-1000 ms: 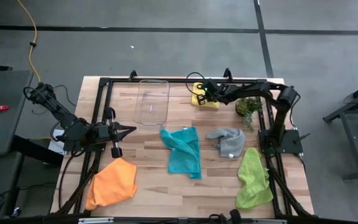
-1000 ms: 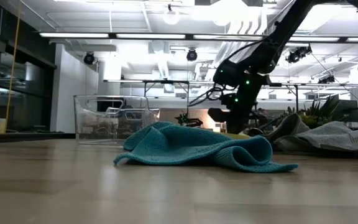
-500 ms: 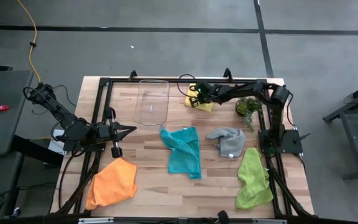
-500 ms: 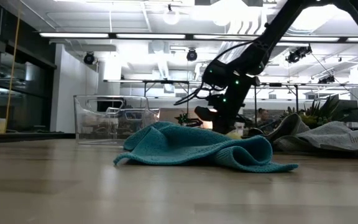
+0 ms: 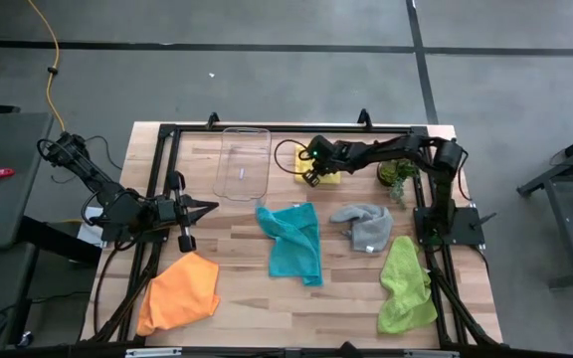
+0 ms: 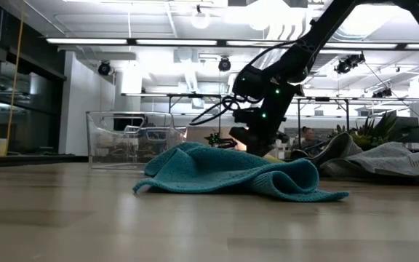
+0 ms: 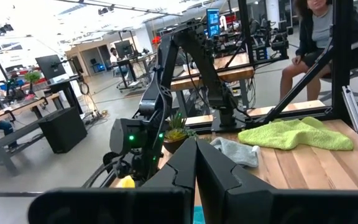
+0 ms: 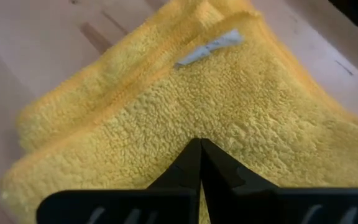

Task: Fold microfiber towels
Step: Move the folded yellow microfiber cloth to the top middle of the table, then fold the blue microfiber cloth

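Yellow towel (image 8: 185,106): doubled over, upper centre, under the closed right gripper (image 5: 311,171).
Left gripper (image 5: 205,208): being kept closed, empty, waiting mid-left.

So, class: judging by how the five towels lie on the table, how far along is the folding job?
Done: nothing clearly finished. In hand: the right gripper, shut, is on the yellow towel at the table's far edge; the right wrist view shows it doubled over in layers. Left: the teal towel, grey towel, lime green towel and orange towel lie crumpled. The left gripper, shut, waits at the left side.
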`<state>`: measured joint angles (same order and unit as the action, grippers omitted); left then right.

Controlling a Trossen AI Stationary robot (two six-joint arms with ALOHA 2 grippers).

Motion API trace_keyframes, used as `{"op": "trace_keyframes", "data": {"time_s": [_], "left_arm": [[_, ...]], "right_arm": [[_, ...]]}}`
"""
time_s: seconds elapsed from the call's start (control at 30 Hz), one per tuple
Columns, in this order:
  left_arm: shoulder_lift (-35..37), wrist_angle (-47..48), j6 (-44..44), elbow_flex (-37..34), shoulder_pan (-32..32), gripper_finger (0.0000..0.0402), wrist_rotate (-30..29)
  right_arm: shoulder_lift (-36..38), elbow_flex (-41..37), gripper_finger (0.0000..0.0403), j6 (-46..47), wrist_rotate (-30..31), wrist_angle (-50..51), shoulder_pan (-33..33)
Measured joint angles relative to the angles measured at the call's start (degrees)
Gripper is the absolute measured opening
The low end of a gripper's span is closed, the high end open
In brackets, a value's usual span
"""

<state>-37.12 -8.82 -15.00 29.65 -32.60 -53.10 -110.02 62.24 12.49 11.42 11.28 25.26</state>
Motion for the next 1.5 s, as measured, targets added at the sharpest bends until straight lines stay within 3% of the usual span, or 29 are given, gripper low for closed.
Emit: {"op": "trace_keyframes", "data": {"time_s": [0.23,0.37,0.5,0.63,0.77,0.83,1.07,1.5], "left_arm": [[-0.02,0.6,0.02,0.0,-0.02,0.0,0.0],[-0.02,2.34,2.3,0.0,-0.02,0.0,0.0],[-0.02,3.53,3.85,0.0,-0.04,0.0,0.02],[-0.02,3.48,3.89,0.0,-0.04,0.0,0.0],[-0.02,2.53,2.56,0.0,0.01,0.0,0.01],[-0.02,1.92,1.95,0.0,0.02,0.0,0.04],[-0.02,2.12,1.79,0.0,0.11,0.0,0.04],[-0.59,2.0,2.6,0.0,0.73,0.0001,1.13]], "right_arm": [[9.45,-0.36,0.0,-2.49,5.71,3.46,-0.16],[17.61,-5.15,0.0,-2.49,7.22,1.64,-2.16],[26.86,-18.86,0.0,-1.42,7.06,-13.7,-6.98],[34.03,-33.57,0.0,-0.94,5.19,-38.07,-12.68],[38.42,-41.5,0.0,-3.77,-1.35,-59.62,-15.97],[39.79,-42.99,0.0,-6.28,-3.79,-65.32,-17.02],[41.38,-43.35,0.0,-13.82,-4.46,-65.78,-18.3],[41.4,-43.35,0.0,-13.88,-0.53,-65.13,-18.19]]}}
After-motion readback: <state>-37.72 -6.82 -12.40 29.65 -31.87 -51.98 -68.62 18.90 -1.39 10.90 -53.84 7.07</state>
